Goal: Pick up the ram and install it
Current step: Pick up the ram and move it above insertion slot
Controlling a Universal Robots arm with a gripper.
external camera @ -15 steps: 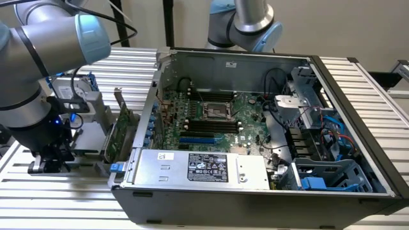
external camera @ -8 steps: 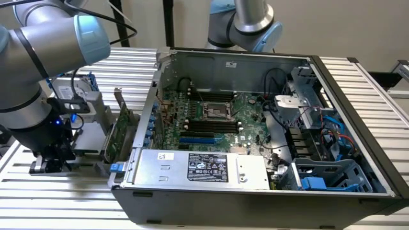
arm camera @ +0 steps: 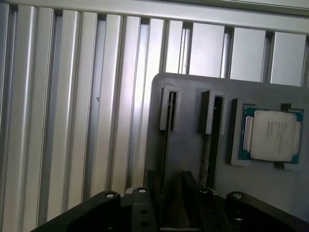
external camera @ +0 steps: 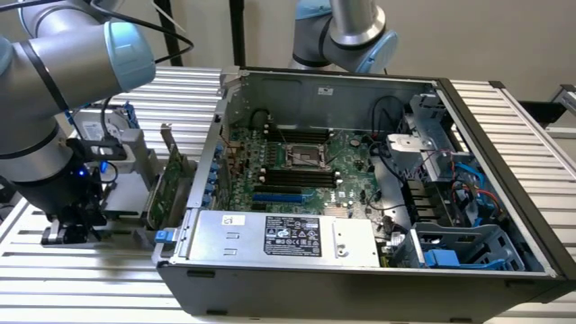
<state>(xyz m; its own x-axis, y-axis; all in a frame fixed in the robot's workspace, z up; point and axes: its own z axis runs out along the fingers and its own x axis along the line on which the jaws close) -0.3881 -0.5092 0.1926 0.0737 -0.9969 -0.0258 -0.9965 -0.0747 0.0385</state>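
Two thin rams stand on edge in the slots of a grey holder (arm camera: 193,87): one ram (arm camera: 170,113) runs down between my fingers, and a second stick (arm camera: 208,145) sits in the neighbouring slot. My gripper (arm camera: 169,205) is open and hangs low over the holder, with one dark finger (arm camera: 145,208) on each side of the first ram, apart from it. In the exterior view my gripper (external camera: 77,226) is down at the holder (external camera: 126,202), on the table at that view's left, outside the case. The motherboard's black ram slots (external camera: 297,177) lie inside the open case.
A processor chip (arm camera: 270,135) sits in a recess of the holder beside the sticks. A taller green expansion card (external camera: 168,181) and a silver hard drive with blue rails (external camera: 104,125) stand between my arm and the computer case (external camera: 360,270). A second arm (external camera: 347,34) stands behind the case.
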